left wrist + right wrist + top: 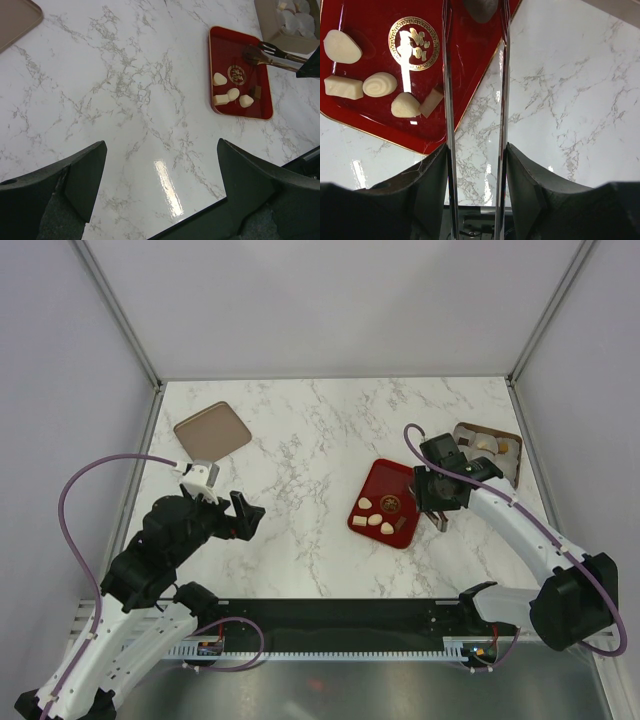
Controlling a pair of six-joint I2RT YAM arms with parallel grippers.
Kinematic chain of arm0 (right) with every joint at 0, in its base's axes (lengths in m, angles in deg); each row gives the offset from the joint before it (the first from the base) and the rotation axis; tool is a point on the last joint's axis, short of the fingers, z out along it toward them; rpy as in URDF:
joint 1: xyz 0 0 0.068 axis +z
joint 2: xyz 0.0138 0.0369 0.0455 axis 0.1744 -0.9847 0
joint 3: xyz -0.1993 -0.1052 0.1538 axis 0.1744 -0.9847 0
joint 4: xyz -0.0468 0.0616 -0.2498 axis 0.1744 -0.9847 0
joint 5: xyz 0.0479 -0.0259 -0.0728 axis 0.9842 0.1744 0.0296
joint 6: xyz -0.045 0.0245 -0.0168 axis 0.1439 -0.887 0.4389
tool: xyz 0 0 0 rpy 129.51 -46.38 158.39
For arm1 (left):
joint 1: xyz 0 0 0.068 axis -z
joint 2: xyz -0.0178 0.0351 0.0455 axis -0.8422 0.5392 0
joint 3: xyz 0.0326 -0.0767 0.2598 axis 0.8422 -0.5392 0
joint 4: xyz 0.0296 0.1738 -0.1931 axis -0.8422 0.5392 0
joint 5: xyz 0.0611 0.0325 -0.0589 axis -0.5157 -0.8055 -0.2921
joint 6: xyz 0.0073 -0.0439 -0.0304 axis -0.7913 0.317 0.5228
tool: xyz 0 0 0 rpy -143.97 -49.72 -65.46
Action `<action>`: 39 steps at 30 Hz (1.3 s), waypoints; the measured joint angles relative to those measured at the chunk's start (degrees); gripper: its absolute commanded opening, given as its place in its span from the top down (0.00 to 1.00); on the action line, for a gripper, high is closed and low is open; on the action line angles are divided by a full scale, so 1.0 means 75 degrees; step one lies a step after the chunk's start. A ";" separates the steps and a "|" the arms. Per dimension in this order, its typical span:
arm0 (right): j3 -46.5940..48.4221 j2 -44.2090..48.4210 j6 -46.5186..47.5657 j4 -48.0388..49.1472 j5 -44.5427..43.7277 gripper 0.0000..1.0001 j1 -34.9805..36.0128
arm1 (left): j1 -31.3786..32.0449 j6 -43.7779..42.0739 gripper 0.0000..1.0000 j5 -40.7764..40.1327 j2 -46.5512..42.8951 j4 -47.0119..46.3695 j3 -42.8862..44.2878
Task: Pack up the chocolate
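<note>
Left arm: folded low at 8 o'clock of the table, with the forearm angled toward the middle and the wrist tipped down over bare marble.
Left pincer: fingers spread wide apart, nothing between them.
Right arm: rises from its base at 5 o'clock and leans inward, with the wrist bent down at the 3 o'clock edge of the red tray.
Right pincer: clamped on a pair of tongs, whose two thin metal blades run straight out past the fingers.
Tong tips: they are still open around one dark chocolate over the tray's far corner. Whether it touches the tray cannot be told.
Chocolates: five lie on the tray at its 7 o'clock end – four cream and one dark brown – below a gold emblem.
Tray position: about 3 o'clock of the table's middle.
Box: open at 2 o'clock, just beyond the right wrist, with pale pieces inside.
Lid: flat on the table at 10 o'clock, well apart from the box.
</note>
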 measured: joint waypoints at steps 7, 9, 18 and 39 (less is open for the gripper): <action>0.0000 0.0000 -0.0070 0.0093 0.0187 0.56 0.0000 | 0.0000 0.0000 0.00 0.0000 -0.0012 0.0000 0.0000; 0.0000 0.0000 -0.0087 0.0111 0.0219 0.58 0.0000 | 0.0000 0.0000 0.00 0.0000 -0.0023 -0.0003 0.0000; 0.0157 0.0003 -0.0119 0.0102 0.0391 0.66 0.0000 | 0.0000 0.0000 0.00 0.0000 -0.0026 -0.0003 0.0000; 0.2567 -0.0388 0.0035 -0.0213 -0.0175 0.68 -0.1827 | 0.0000 0.0000 0.00 -0.0003 -0.0032 0.0000 0.0000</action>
